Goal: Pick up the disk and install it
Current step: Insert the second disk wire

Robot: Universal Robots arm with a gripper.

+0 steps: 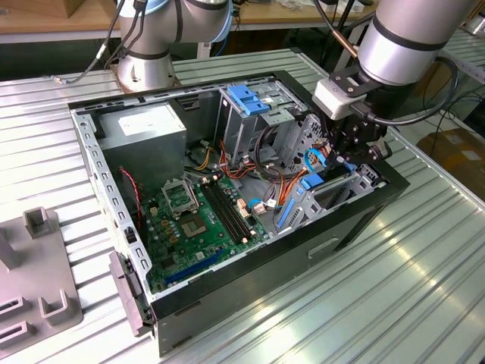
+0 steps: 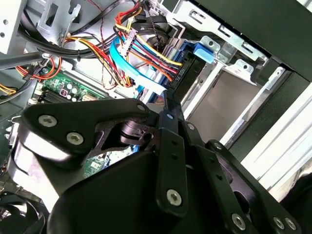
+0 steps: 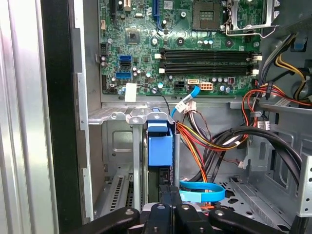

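The disk stands on edge in the drive bay at the case's side toward the exterior view's right, its blue carrier rail showing. In the first wrist view the disk is seen end-on, sunk between the bay's metal walls. My gripper reaches down into the case just above it. In both wrist views the gripper is shut, its tips narrower than the disk and right at the dark end of the disk. Whether they touch it I cannot tell.
A blue flat cable and bundles of coloured wires crowd the space beside the bay. The motherboard lies on the case floor, a grey box at the back. A light-blue latch block sits on the bay's rim. A second arm's base stands behind the case.
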